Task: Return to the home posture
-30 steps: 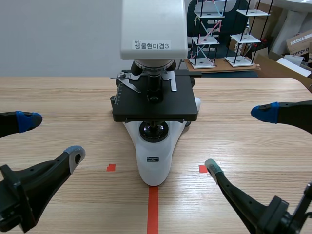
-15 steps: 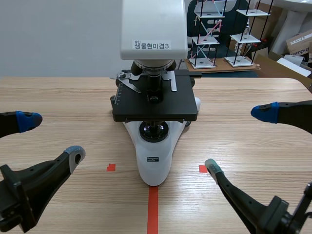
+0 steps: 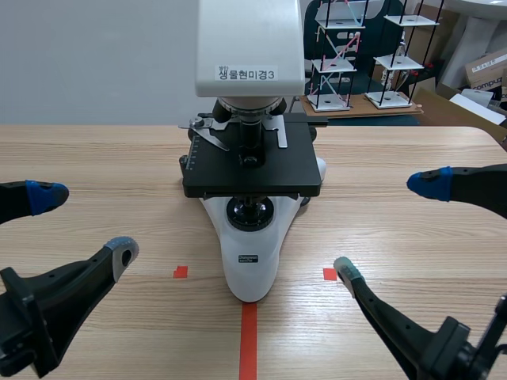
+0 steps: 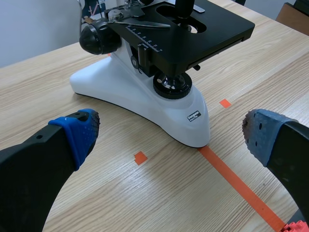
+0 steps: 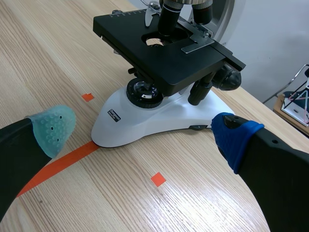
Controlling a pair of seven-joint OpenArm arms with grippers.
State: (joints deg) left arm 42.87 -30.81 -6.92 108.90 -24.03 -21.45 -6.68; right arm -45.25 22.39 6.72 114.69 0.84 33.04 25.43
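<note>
Item: left end effector (image 3: 83, 225), low at the near left of the counter (image 3: 95, 150), fingers spread wide apart, holding nothing, bare wood between them. Item: right end effector (image 3: 389, 228), low at the near right, fingers likewise spread wide and holding nothing. Item: microscope (image 3: 252, 182), white base and black stage, standing at the counter's middle between the two end effectors and well apart from both. Its base tip sits at the far end of an orange-red tape line (image 3: 249, 340), with a small tape square (image 3: 181, 271) on one side and another (image 3: 329, 274) on the other. Open wood lies on either side of the microscope, out to the counter's far edge and its far right corner. Writing: the white head carries a label reading "생물현미경3"; the small dark badge on the base is too small to read; a cardboard box (image 3: 487, 67) behind the counter shows the letters "compu". Only the scene view shows the head and its label. The left wrist view shows a black focus knob (image 4: 94, 37) and the stage's ruled scale; the right wrist view shows the opposite knob (image 5: 227, 77).
</note>
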